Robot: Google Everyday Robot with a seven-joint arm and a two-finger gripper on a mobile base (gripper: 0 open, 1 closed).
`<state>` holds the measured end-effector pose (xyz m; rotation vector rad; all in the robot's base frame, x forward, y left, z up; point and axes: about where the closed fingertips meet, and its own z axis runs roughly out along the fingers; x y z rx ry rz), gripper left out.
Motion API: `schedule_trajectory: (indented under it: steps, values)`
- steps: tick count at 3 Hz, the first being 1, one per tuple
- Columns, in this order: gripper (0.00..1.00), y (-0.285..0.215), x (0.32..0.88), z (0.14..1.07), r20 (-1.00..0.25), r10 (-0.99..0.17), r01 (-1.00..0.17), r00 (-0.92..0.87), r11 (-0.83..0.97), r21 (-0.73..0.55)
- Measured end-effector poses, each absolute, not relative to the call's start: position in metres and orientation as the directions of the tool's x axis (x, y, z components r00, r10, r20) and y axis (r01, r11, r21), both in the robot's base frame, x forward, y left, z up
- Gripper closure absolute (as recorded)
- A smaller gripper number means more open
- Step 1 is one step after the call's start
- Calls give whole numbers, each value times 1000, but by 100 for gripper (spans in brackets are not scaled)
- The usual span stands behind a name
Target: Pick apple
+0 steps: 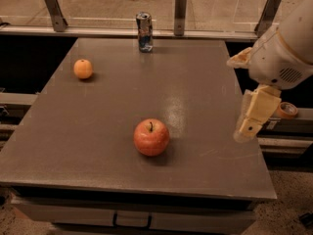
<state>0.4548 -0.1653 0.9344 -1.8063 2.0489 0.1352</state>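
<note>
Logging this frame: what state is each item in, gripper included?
apple: stem up, resting on the table near its front middle, not held.
orange: resting near the left edge, untouched.
can: standing upright at the far edge.
gripper: by the table's right edge, pointing down, well right of the apple, touching nothing.
</note>
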Motion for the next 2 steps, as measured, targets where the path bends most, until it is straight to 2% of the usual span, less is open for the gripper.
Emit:
schedule_trajectory:
  steps: [2]
  values:
    - [0, -93, 431, 888, -550, -834, -996, 29, 24, -90]
